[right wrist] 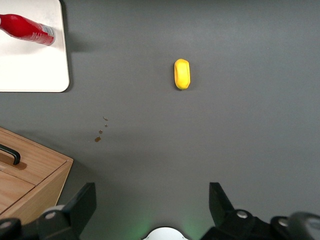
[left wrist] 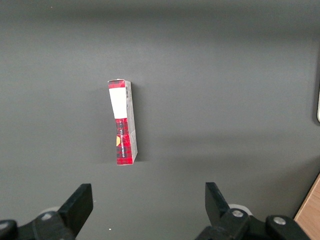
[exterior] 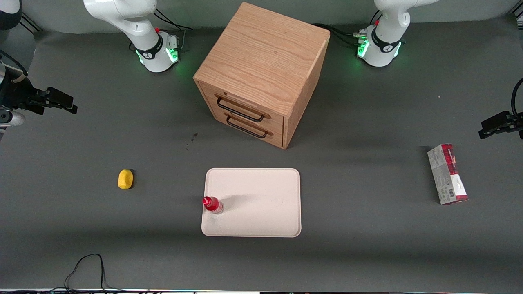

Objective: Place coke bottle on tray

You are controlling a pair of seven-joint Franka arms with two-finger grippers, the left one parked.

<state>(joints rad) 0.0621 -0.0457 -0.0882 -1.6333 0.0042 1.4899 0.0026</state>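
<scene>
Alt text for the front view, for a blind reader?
A coke bottle stands upright on the tray, at its edge toward the working arm. The open gripper hangs far off; a wooden drawer cabinet, yellow object and carton surround.

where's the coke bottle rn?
The coke bottle stands upright on the tray, at its edge toward the working arm's end; the open gripper hangs far off, empty.

A slim rectangular carton (left wrist: 123, 122), red plaid with a white panel and grey side, lies lengthwise on the dark grey tabletop (left wrist: 225, 100). A light wooden corner (left wrist: 309, 212) shows well apart from it.
</scene>
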